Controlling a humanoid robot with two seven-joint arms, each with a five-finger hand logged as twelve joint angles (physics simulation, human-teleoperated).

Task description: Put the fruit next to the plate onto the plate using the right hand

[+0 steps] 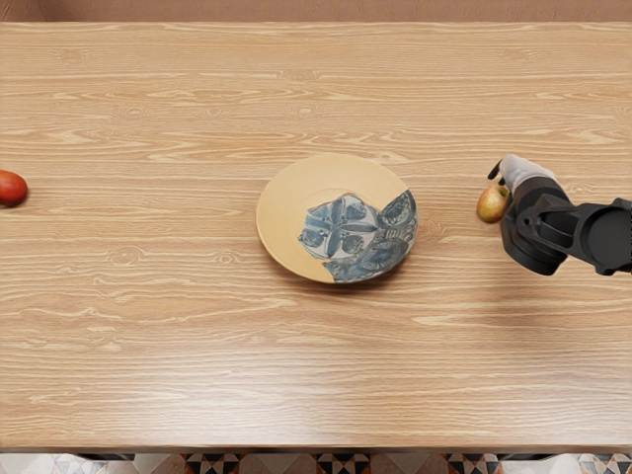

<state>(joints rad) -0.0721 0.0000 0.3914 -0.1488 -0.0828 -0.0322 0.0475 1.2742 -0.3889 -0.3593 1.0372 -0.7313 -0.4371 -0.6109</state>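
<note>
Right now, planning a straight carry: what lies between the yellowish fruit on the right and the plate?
Nothing: in the head view, only bare table separates the yellowish fruit from the plate.

Tan plate (286, 209), blue-grey floral pattern

I see a wide wooden table (197, 326) that fills almost the whole view, and its light brown grain runs from left to right. The light is soft and even across the top. Behind the far edge there is a plain brownish strip (316, 10); I cannot tell if it is wall or floor. Below the near edge shows a tiled floor (336, 463) with a dark and pale pattern.
</note>
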